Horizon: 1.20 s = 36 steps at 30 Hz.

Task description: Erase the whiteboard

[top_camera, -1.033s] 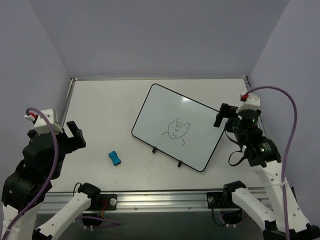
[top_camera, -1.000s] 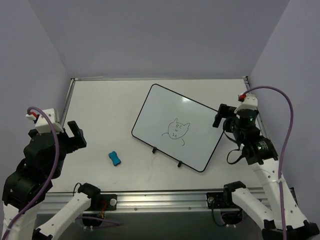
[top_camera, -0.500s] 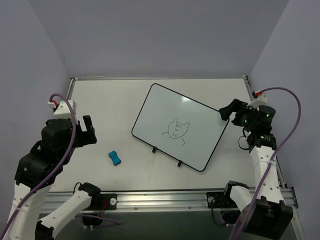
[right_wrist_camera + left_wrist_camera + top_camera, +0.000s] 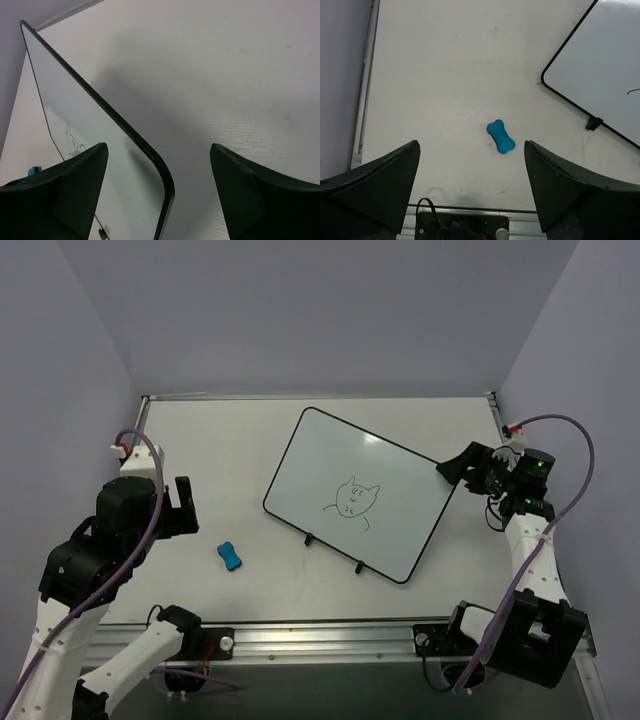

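Note:
The whiteboard (image 4: 345,455) lies tilted mid-table with a black cat doodle (image 4: 350,502) on it. It also shows in the left wrist view (image 4: 600,75) and the right wrist view (image 4: 115,175). A small blue bone-shaped eraser (image 4: 230,556) lies on the table to the board's left, apart from it. My left gripper (image 4: 183,505) is open and empty, held above the table; the eraser (image 4: 500,136) lies ahead between its fingers. My right gripper (image 4: 452,468) is open and empty at the board's right corner, and its jaws (image 4: 160,195) straddle the black rim.
The white table (image 4: 200,450) has a metal rail along its left edge (image 4: 133,445) and along its near edge (image 4: 320,635). Lilac walls close in the back and both sides. The board's two black feet (image 4: 310,538) point toward the near edge.
My left gripper has moved right and forward, toward the eraser. My right arm has moved down, and its gripper now points left at the board's right corner.

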{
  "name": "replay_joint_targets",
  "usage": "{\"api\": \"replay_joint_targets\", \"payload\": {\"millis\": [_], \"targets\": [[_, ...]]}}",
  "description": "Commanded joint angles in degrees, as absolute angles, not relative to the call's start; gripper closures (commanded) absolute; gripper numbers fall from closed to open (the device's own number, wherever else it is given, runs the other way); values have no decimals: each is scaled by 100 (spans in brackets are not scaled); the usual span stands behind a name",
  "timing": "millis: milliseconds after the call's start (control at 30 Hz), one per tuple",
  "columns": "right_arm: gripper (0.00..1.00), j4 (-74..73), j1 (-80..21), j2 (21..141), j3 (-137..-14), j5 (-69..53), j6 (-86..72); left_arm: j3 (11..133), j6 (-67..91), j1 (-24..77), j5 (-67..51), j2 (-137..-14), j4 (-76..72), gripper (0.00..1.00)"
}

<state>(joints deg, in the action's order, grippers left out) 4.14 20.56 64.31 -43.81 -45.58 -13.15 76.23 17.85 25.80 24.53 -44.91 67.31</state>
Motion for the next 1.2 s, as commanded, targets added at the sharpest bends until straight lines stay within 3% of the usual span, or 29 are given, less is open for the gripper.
{"api": "replay_joint_targets", "payload": {"millis": [0,367,433,733,867,1167], "targets": [[22,650,2065,6530,-4403,-5105,-1161,7708,1793,2593,2382,-4438,6820,6],[31,483,1855,6671,-4386,-5054,-993,7664,1854,2602,2224,-4403,6846,6],[37,544,1828,6662,-4342,-4992,-967,7664,1854,2601,2250,-4377,6916,6],[37,1204,1819,6679,-3938,-5018,-1064,7682,1977,2593,2198,-4333,7023,6],[42,1204,1819,6768,-3893,-4992,-1081,7638,1986,2593,2197,-4368,6996,6],[53,1503,1714,6135,-3700,-5097,-958,7471,2066,2602,2224,-4333,6952,6]]}}
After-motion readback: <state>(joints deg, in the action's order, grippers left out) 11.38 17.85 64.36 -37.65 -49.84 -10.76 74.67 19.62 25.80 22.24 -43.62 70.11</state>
